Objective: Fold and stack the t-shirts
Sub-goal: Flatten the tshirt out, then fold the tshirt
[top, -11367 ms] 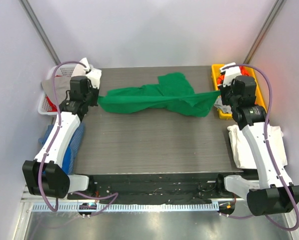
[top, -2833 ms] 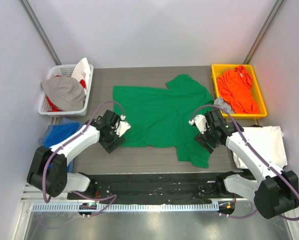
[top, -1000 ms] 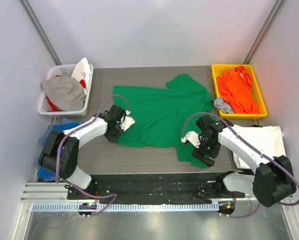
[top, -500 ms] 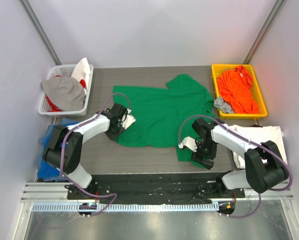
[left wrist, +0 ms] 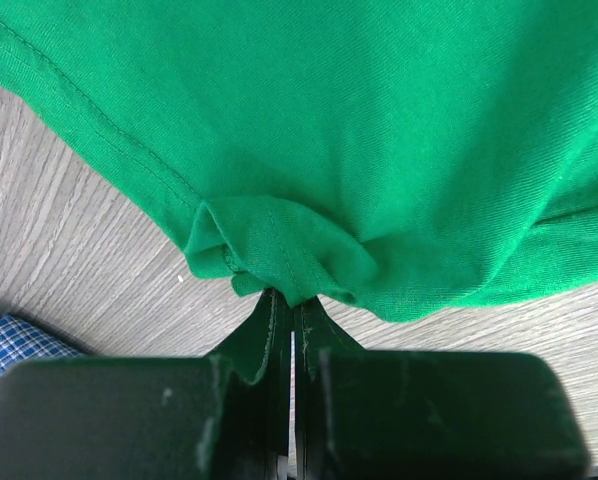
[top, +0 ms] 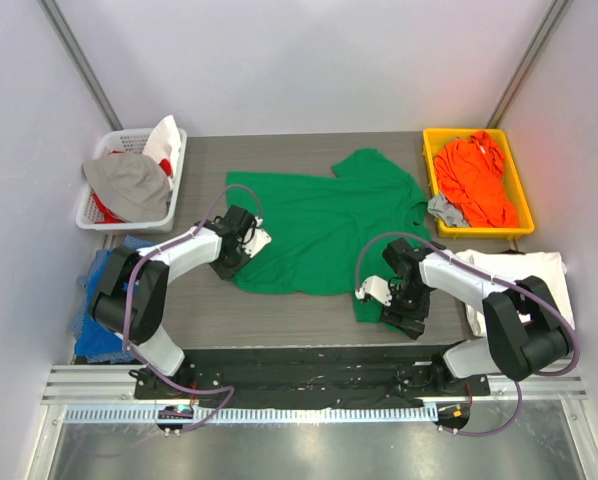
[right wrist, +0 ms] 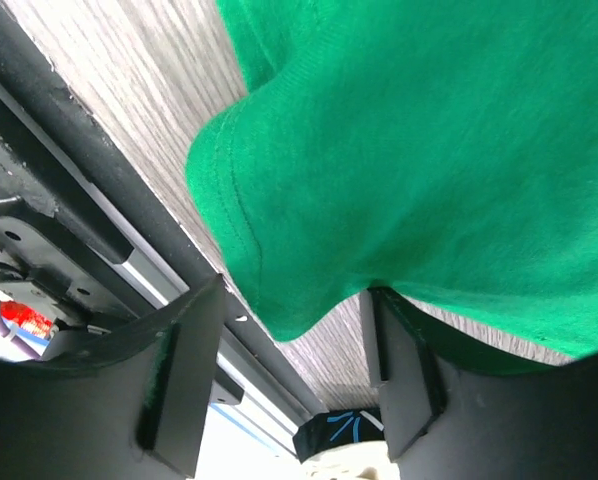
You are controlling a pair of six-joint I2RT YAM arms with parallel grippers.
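Flattening green t-shirt (top: 324, 225) on surface (top: 279, 312), pre-fold. Left gripper (left wrist: 291, 300) pinches near-left hem corner; right gripper (right wrist: 294, 295) jaws apart, straddling near-right corner, not yet clamped. Next, prob.: right closes, moves near sleeve while left keeps hold of hem. Qty: green 1; orange t-shirt (top: 476, 180) 1, in yellow bin (top: 428, 160); white t-shirt (top: 519, 272) 1, right of surface.

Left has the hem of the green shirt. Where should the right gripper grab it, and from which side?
Grip the green t-shirt by its near sleeve, the flap jutting toward the table's near edge. Its edge lies loose there, so come in low from that side. The open right gripper straddles that edge; the left gripper is shut on the bunched hem.
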